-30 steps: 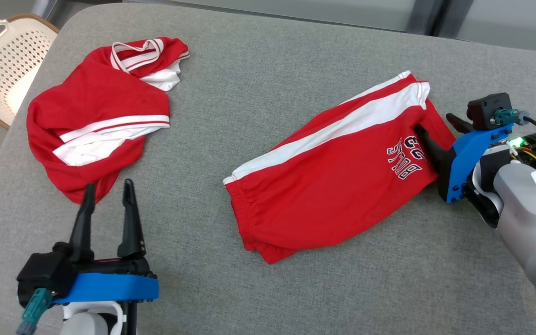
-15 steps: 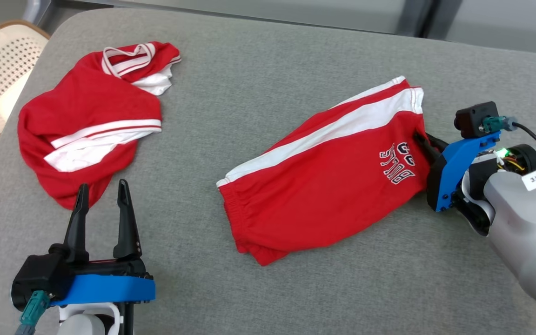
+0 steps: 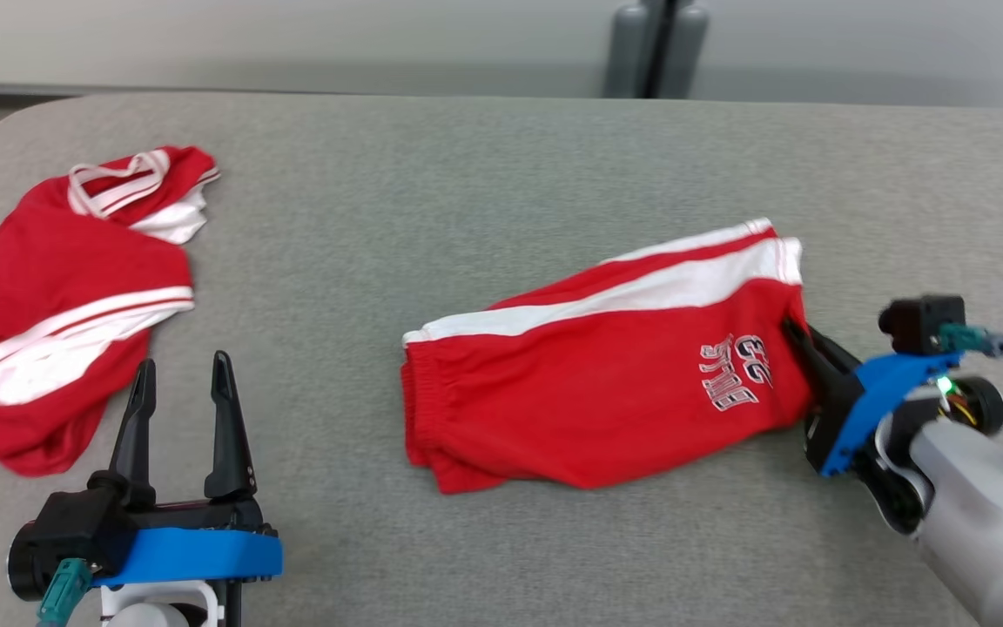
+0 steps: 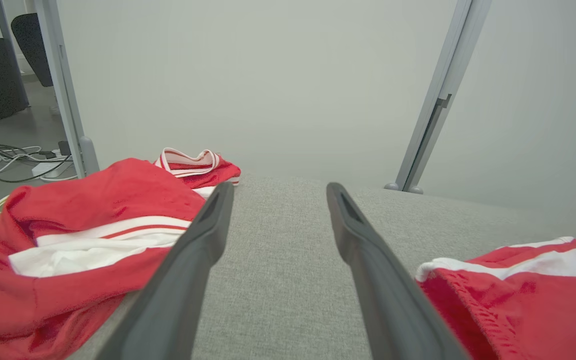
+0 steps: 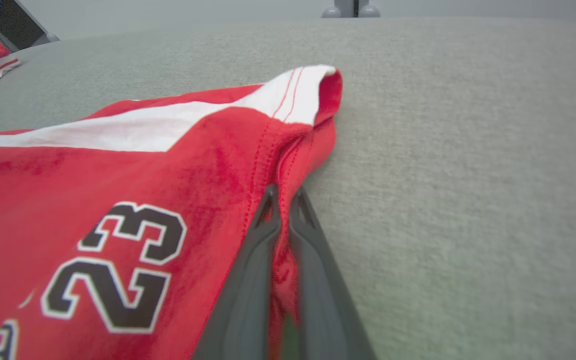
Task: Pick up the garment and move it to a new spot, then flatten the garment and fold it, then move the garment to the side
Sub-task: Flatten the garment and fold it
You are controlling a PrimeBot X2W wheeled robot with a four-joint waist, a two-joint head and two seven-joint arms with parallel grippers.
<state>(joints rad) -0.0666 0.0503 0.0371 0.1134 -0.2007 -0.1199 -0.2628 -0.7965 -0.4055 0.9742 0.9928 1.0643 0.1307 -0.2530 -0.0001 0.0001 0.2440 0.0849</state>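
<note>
The garment (image 3: 606,383) is a pair of red shorts with a white side stripe and the number 23, folded flat on the grey table (image 3: 467,192). My right gripper (image 3: 793,335) is shut on its right hem edge. In the right wrist view the two fingers (image 5: 260,235) pinch the red hem of the shorts (image 5: 133,170) between them. My left gripper (image 3: 178,374) stands open at the lower left, nothing between its fingers (image 4: 203,235), apart from the shorts (image 4: 523,290).
A second red garment (image 3: 57,296) with white stripes lies crumpled at the table's left side, also the red heap (image 4: 83,225) in the left wrist view. A grey post (image 3: 654,48) stands behind the table's far edge.
My right gripper closed from open onto the shorts' hem. The head camera tilted up and turned right, so the whole picture shifted. The left gripper stayed open.
</note>
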